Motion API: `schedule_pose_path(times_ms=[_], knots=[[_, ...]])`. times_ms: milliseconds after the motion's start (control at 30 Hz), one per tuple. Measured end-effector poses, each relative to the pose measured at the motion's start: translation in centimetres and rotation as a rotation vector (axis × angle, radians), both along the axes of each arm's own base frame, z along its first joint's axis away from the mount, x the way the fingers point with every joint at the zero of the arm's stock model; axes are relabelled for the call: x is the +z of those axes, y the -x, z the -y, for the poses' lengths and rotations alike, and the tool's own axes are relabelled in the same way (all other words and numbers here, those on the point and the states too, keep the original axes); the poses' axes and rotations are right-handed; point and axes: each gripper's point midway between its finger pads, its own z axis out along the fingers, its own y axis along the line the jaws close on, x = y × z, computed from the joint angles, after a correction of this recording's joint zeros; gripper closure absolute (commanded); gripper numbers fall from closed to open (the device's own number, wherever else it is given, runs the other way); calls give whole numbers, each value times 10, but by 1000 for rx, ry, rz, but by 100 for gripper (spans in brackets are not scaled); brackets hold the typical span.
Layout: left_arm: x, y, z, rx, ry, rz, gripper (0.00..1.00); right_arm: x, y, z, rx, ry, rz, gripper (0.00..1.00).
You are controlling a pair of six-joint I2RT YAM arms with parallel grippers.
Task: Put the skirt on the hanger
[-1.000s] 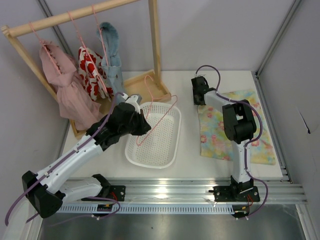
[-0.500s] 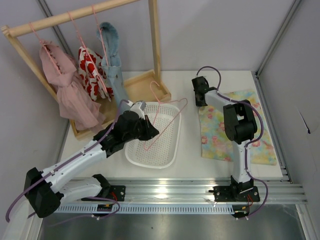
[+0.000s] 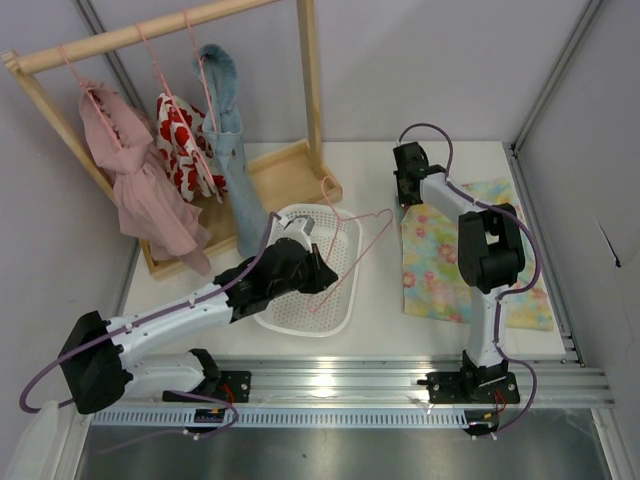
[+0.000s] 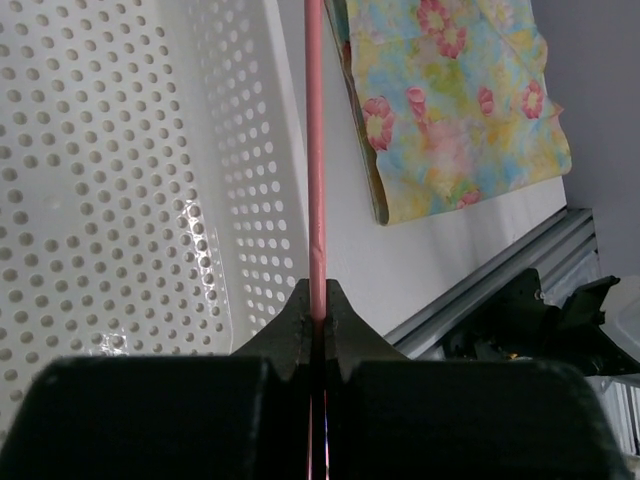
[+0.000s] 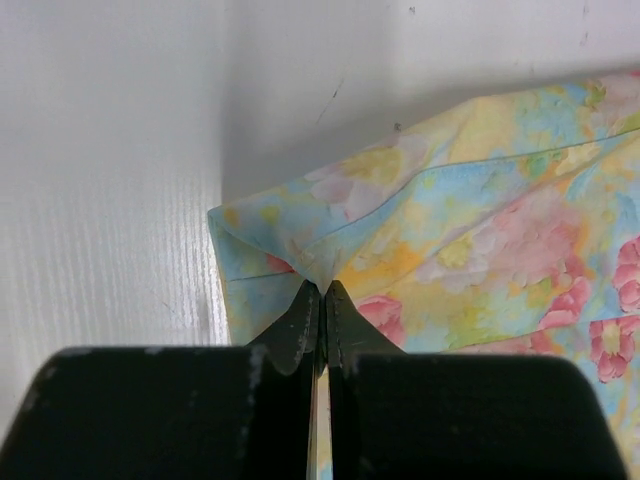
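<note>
The skirt (image 3: 450, 262), pale yellow and turquoise with pink flowers, lies flat on the white table at the right. My right gripper (image 3: 411, 196) is shut on its far left corner, and the wrist view shows the jaws (image 5: 321, 290) pinching a raised fold of the skirt (image 5: 480, 230). My left gripper (image 3: 323, 279) is shut on the thin pink wire hanger (image 3: 350, 265) and holds it above the white perforated basket (image 3: 290, 322). In the left wrist view the hanger (image 4: 314, 150) runs straight out from the closed left gripper (image 4: 317, 305) toward the skirt (image 4: 450, 100).
A wooden rack (image 3: 150, 30) stands at the back left with a pink garment (image 3: 130, 180), a red-and-white garment (image 3: 180, 145) and a denim garment (image 3: 232, 160) hanging on it. Its base tray (image 3: 290, 172) sits behind the basket. A metal rail (image 3: 350, 375) runs along the near edge.
My left arm has carried the hanger rightward over the basket toward the skirt. My right gripper has closed on the skirt corner and risen slightly.
</note>
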Motion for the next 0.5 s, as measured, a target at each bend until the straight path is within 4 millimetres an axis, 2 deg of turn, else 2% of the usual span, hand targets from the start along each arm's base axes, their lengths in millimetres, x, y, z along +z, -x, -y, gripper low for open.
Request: schedule_pose_path(times_ms=[233, 500], knots=[[-28, -11, 5, 26, -59, -4, 100, 4, 7, -4, 21, -14, -23, 100], [-43, -28, 28, 14, -59, 50, 100, 4, 14, -5, 29, -13, -45, 100]])
